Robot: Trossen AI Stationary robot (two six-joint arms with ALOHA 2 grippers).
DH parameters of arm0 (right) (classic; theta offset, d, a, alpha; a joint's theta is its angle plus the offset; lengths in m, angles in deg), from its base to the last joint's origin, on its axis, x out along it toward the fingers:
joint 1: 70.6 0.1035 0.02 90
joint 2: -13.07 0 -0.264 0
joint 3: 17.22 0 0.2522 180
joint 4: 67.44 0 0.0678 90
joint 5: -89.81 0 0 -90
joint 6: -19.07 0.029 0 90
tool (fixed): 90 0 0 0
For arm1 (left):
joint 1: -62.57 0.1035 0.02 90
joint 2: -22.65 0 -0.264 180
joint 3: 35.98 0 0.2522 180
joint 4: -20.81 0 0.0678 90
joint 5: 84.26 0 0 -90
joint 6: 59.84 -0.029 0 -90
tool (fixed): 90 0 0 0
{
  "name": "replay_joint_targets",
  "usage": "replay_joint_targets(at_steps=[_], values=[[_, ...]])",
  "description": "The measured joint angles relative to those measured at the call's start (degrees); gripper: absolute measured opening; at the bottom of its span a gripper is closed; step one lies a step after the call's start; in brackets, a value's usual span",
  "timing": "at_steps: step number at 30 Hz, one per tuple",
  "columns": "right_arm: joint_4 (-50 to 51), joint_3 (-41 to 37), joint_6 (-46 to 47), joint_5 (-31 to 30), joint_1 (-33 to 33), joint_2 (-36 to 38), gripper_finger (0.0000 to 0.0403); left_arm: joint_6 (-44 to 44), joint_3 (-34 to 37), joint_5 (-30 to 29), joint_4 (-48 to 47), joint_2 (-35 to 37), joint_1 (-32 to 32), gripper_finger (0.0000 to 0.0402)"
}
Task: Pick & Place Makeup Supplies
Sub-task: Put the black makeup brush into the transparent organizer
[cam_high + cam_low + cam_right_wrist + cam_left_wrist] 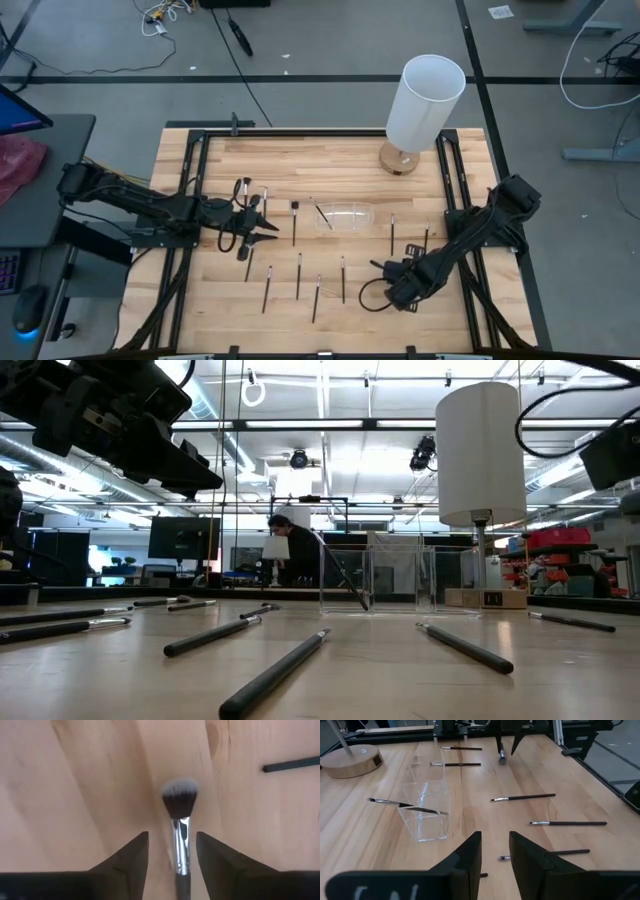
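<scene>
From left to right, the left gripper hovers parted and empty over brushes that look light, stiff and slippery, best pinched mid-handle; about eleven lie loose, one rests in the clear holder, and the open right gripper straddles another.

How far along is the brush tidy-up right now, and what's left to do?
Done: one makeup brush lies across the clear holder. In hand: nothing gripped yet; the right gripper is open astride a fluffy-tipped brush on the wooden table, while the left gripper hovers open and empty. Left: about ten scattered brushes to collect.
</scene>
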Motion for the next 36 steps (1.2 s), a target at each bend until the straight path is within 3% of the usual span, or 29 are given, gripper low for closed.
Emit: replay_joint_targets(at_steps=[8, 18, 26, 36], values=[[0.19, 0.22, -2.45, 0.77, 0.0, -3.53, 0.012, 0.11, 0.0, 0.01, -0.04, 0.0, 0.0, 0.0101], [0.17, 0.26, -5.85, 0.98, 0.24, -4.9, 0.0034, 0.16, 0.0, 0.02, -0.04, 0.0, 0.0, 0.0101], [-1.3, -0.21, -3.35, -0.75, 0.31, -2.72, 0.0031, 0.24, 0.0, 0.04, -0.07, 0.0, 0.0, 0.0101], [-7.16, -0.18, -0.07, -21.66, 0.5, 5.25, 0.0031, 0.51, 0.0, 0.04, -0.03, 0.0, 0.0, 0.0101]])
